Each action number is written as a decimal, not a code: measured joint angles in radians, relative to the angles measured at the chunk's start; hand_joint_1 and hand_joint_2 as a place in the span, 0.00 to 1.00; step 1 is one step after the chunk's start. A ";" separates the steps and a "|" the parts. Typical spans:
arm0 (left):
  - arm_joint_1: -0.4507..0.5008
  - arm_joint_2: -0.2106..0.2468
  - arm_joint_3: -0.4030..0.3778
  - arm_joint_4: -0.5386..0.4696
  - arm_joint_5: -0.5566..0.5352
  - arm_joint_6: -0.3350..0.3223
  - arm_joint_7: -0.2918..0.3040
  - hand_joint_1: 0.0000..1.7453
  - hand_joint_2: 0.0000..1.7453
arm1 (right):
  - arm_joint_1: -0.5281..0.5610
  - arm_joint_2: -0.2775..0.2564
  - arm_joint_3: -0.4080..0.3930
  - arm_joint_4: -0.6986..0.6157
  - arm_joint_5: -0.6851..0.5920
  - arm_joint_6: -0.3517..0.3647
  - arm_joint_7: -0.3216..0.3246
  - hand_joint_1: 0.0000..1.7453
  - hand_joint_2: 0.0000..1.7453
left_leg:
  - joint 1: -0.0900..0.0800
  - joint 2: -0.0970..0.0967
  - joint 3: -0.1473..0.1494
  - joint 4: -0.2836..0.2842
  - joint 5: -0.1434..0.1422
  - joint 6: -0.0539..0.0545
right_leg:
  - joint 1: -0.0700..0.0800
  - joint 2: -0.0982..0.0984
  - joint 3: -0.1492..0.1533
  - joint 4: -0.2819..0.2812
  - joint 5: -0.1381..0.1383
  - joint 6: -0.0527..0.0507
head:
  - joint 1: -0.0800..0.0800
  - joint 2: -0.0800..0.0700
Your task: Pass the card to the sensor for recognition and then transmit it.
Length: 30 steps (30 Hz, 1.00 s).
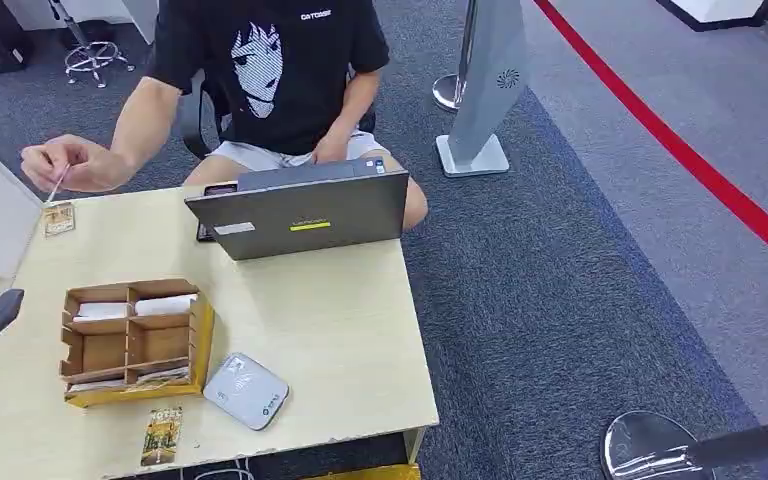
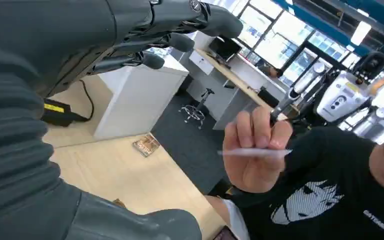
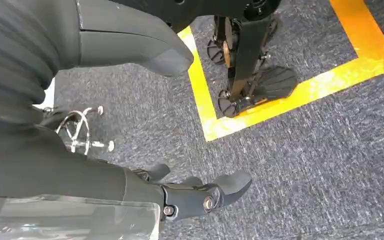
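Both hands (image 2: 145, 35) (image 3: 200, 192) hold nothing, fingers apart (person's hand (image 1: 70, 165) pinches a thin card (image 1: 57, 186), edge-on).

On the table (image 1: 360, 340), the divided box (image 1: 132, 340) is set at centre left, the sensor (image 1: 246, 390) lower right of it, a card (image 1: 161, 435) below, the laptop (image 1: 300, 210) above
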 joint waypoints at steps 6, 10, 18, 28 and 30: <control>-0.106 0.036 -0.102 0.086 -0.137 0.000 0.053 0.00 1.00 | -0.014 -0.019 -0.017 0.035 0.033 0.003 -0.012 0.00 1.00 | 0.000 0.000 0.000 0.000 0.000 0.000 | 0.000 0.000 0.000 0.000 0.000 0.000 | 0.000 0.000; -0.174 0.055 -0.172 0.142 -0.235 0.000 0.084 1.00 1.00 | -0.023 -0.031 -0.027 0.059 0.056 0.005 -0.022 0.00 1.00 | 0.000 0.001 0.000 0.000 0.000 0.000 | 0.000 0.001 0.000 0.000 0.000 0.000 | 0.000 0.000; -0.298 0.081 -0.304 0.232 -0.441 0.002 0.146 1.00 1.00 | -0.040 -0.051 -0.053 0.099 0.107 0.008 -0.037 0.00 1.00 | 0.000 0.001 0.000 0.001 0.001 0.000 | 0.000 0.002 -0.001 0.000 0.001 0.000 | 0.000 0.000; -0.369 0.078 -0.360 0.245 -0.598 0.050 0.198 1.00 1.00 | -0.050 -0.078 -0.072 0.145 0.159 0.013 -0.061 0.00 1.00 | 0.000 0.002 -0.001 0.001 0.001 0.000 | 0.000 0.002 -0.001 0.001 0.001 0.000 | 0.000 0.000; -0.367 0.064 -0.360 0.215 -0.589 0.070 0.197 1.00 1.00 | -0.049 -0.079 -0.076 0.147 0.159 0.013 -0.061 0.00 1.00 | 0.001 0.002 -0.001 0.001 0.001 0.000 | 0.000 0.002 -0.001 0.001 0.001 0.000 | -0.001 0.000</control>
